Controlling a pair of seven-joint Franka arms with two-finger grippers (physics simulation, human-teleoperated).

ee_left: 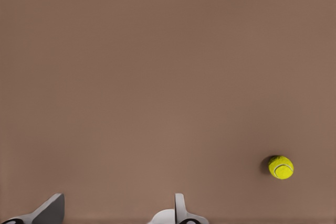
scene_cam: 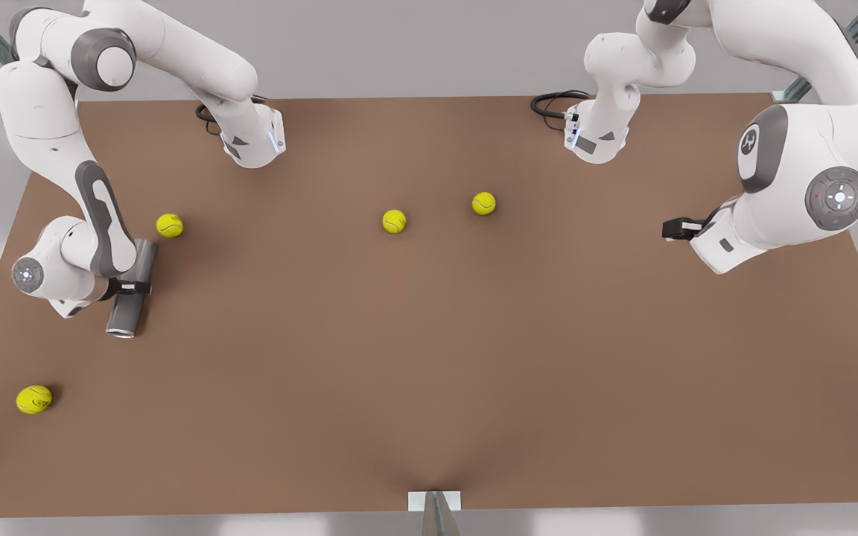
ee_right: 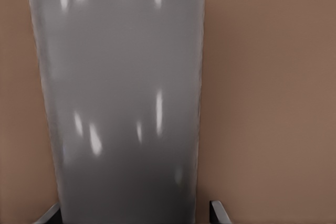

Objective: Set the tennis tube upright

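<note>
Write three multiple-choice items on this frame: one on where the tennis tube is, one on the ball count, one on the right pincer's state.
1. Where is the tennis tube?
A. near the front view's left edge
B. table centre
C. front view's right edge

2. How many tennis balls lie on the table?
A. two
B. four
C. six

3. What is the right pincer doing?
A. hanging open over bare table
B. straddling the lying tube
C. holding a ball

Answers:
1 A, the tube lies by the arm on the front view's left.
2 B, four yellow-green balls show.
3 B, the right wrist view has the tube between its fingers; the left pincer waits open.
</note>
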